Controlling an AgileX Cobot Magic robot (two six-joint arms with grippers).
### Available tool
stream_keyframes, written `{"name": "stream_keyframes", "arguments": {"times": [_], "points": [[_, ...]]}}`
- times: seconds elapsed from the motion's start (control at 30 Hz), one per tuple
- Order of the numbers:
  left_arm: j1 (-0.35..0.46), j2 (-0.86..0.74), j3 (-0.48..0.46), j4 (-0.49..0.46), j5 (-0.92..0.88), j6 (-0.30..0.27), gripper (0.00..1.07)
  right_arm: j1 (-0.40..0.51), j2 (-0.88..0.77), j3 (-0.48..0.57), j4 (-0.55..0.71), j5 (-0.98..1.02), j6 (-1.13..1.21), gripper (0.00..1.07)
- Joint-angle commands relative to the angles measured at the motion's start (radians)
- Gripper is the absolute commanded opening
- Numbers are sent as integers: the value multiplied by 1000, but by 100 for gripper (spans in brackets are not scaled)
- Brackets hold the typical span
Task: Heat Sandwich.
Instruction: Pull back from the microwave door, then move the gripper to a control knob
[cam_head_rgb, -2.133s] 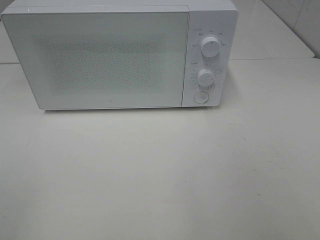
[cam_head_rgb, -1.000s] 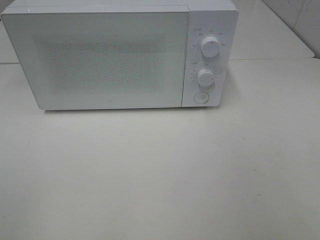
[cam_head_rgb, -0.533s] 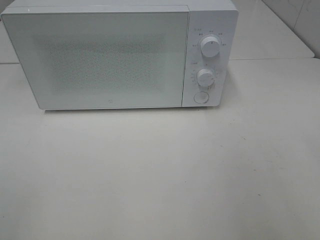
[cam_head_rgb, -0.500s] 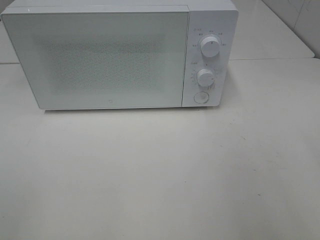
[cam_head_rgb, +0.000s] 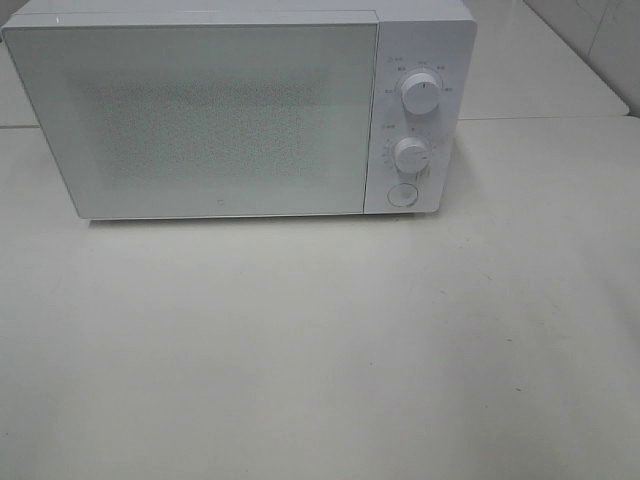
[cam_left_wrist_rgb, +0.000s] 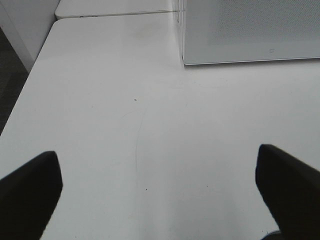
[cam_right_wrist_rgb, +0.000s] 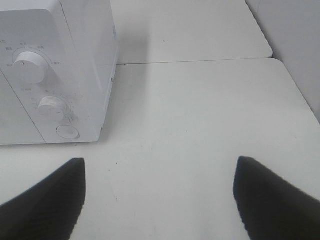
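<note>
Nothing can be read: tiny grey marks ring the upper dial (cam_head_rgb: 421, 92) and lower dial (cam_head_rgb: 411, 155) of the microwave (cam_head_rgb: 220, 120), and a small logo (cam_head_rgb: 221, 211) at the door's 6 o'clock edge is illegible.

Ahead of the left gripper (cam_left_wrist_rgb: 160, 200), open table (cam_left_wrist_rgb: 125, 125) runs to the microwave (cam_left_wrist_rgb: 250, 30), whose shut front blocks the inward side. The right gripper (cam_right_wrist_rgb: 160, 200) has free table ahead, with the microwave standing inward.

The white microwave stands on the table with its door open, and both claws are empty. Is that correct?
No: the microwave door is shut, as the exterior high view shows. The left claw and right claw are empty.
</note>
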Motion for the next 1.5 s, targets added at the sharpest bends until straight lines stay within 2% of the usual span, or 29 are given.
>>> {"name": "stream_keyframes", "arguments": {"times": [0.03, 0.3, 0.47, 0.53, 0.6, 0.73, 0.8, 0.93, 1.07, 1.1, 1.13, 1.23, 1.27, 1.3, 1.4, 1.5], "points": [[3, -23, 2, -9, -8, -1, 98, -8, 73, 1, -3, -117, 8, 77], [3, -23, 2, -9, -8, -1, 98, -8, 199, 1, -4, -264, 36, 76], [3, -23, 2, -9, -8, -1, 98, -8, 291, 30, -3, -431, 37, 76], [3, -23, 2, -9, -8, -1, 98, -6, 353, 68, 27, -557, 35, 76], [3, -23, 2, -9, -8, -1, 98, -6, 368, 80, 47, -588, 32, 76], [3, -23, 2, -9, -8, -1, 98, -6, 466, 141, 160, -794, -27, 76], [3, -23, 2, -9, -8, -1, 98, 1, 476, 148, 179, -814, -40, 76], [3, -23, 2, -9, -8, -1, 98, 71, 523, 174, 275, -910, -136, 76], [3, -23, 2, -9, -8, -1, 98, 173, 577, 175, 375, -963, -229, 76], [3, -23, 2, -9, -8, -1, 98, 222, 604, 175, 429, -1001, -273, 76], [3, -23, 2, -9, -8, -1, 98, 222, 604, 175, 429, -1001, -273, 76], [3, -23, 2, -9, -8, -1, 98, 308, 640, 175, 512, -1056, -344, 76], [3, -23, 2, -9, -8, -1, 98, 359, 664, 174, 576, -1089, -380, 76], [3, -23, 2, -9, -8, -1, 98, 359, 664, 174, 576, -1089, -380, 76], [3, -23, 2, -9, -8, -1, 98, 462, 706, 174, 675, -1156, -426, 76], [3, -23, 2, -9, -8, -1, 98, 510, 725, 173, 714, -1196, -431, 76]]}}
